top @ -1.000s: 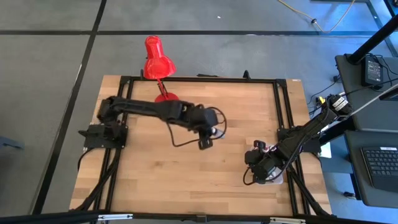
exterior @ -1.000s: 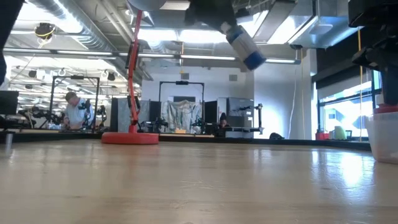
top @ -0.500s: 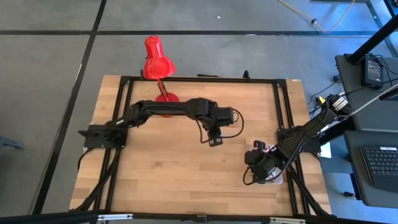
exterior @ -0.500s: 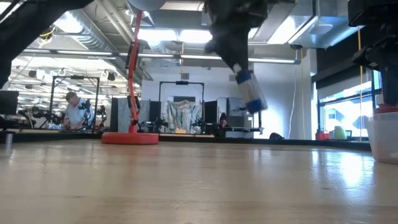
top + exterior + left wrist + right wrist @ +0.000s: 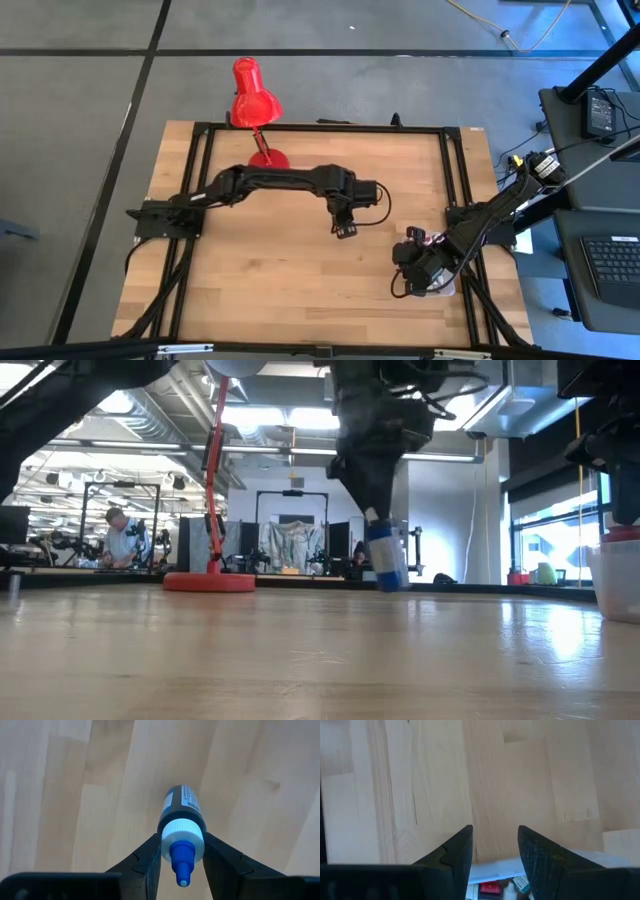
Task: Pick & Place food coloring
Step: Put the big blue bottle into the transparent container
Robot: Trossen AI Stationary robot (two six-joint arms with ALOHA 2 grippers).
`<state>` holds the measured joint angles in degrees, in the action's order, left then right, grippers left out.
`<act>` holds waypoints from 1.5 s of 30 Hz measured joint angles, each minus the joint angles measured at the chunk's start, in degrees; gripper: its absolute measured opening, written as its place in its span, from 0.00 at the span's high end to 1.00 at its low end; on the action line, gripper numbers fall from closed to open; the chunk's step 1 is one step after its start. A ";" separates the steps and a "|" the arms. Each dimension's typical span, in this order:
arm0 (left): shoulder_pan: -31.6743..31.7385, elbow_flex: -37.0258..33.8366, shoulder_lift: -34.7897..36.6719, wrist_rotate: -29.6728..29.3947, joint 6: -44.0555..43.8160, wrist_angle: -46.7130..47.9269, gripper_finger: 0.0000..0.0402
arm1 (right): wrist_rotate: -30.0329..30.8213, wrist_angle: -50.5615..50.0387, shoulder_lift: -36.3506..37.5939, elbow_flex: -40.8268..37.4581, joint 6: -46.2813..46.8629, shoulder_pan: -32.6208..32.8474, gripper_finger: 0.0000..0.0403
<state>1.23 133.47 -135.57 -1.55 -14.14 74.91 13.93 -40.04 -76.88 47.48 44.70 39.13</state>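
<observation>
Food coloring bottle [image 5: 181,827], dark-bodied with a white collar and a blue dropper tip, sits pinched between the two fingers of the left claw [image 5: 181,857], which grip it at the collar. In the high view the left claw [image 5: 345,226] reaches out over the middle of the desk [image 5: 270,290], well clear of the red desk lamp [image 5: 252,95] at the far edge. From desk height the bottle [image 5: 386,560] hangs base-down and a little tilted, very low over the wood; whether its base touches the surface is hard to judge from that angle. The right claw [image 5: 418,277] waits near the desk's right edge, its fingers [image 5: 537,855] spread apart with nothing between them, just above a clear plastic tub [image 5: 507,872] holding small items.
</observation>
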 joint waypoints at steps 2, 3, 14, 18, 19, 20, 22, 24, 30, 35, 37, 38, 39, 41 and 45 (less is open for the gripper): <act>0.01 0.02 -0.70 0.01 -0.14 1.25 0.70 | 0.00 0.32 0.00 0.00 -0.04 -0.01 0.61; 0.02 0.02 -1.03 0.04 -0.14 1.61 0.70 | 0.00 0.51 0.00 0.00 -0.05 0.00 0.61; -0.11 0.04 -1.71 0.27 -0.18 0.44 0.65 | 0.02 0.73 0.00 0.00 -0.19 0.01 0.61; -0.42 0.04 -1.71 0.25 -0.29 0.41 0.65 | 0.04 0.77 0.00 0.00 -0.20 0.00 0.61; -0.52 0.04 -1.71 0.29 -0.29 0.34 0.65 | 0.04 0.77 0.00 0.00 -0.21 0.01 0.61; -0.62 0.04 -1.71 0.28 -0.28 0.31 0.65 | 0.04 0.78 0.00 0.00 -0.21 0.01 0.61; -0.82 0.04 -1.71 0.28 -0.29 0.31 0.64 | 0.04 0.79 0.00 0.00 -0.19 -0.01 0.61; -0.91 0.04 -1.71 0.32 -0.24 0.31 0.62 | 0.04 0.79 0.00 0.00 -0.19 0.01 0.61; -0.98 0.19 -1.71 0.57 -0.41 0.43 0.51 | 0.04 0.82 0.00 0.00 -0.19 0.00 0.61; -0.29 1.50 -1.23 7.40 -1.70 0.90 0.47 | 0.04 0.85 0.00 0.00 -0.20 -0.01 0.61; -0.22 1.47 -0.84 8.93 -1.78 1.08 0.46 | 0.04 0.84 0.00 0.00 -0.19 0.01 0.61; -0.22 1.49 -0.35 9.19 -1.76 1.18 0.46 | 0.04 0.84 0.00 0.00 -0.19 0.01 0.61; -0.19 1.49 0.13 9.11 -1.74 1.29 0.46 | 0.04 0.84 0.00 0.00 -0.19 0.01 0.61; -0.10 1.49 1.27 9.04 -1.75 1.51 0.47 | 0.04 0.83 0.00 0.00 -0.20 0.01 0.61; 0.00 1.49 3.37 8.39 -2.00 3.24 0.46 | 0.04 0.82 0.00 0.00 -0.15 0.00 0.61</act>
<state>1.23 134.96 -132.20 6.84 -16.14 78.15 13.98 -39.22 -76.88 47.48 44.55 39.13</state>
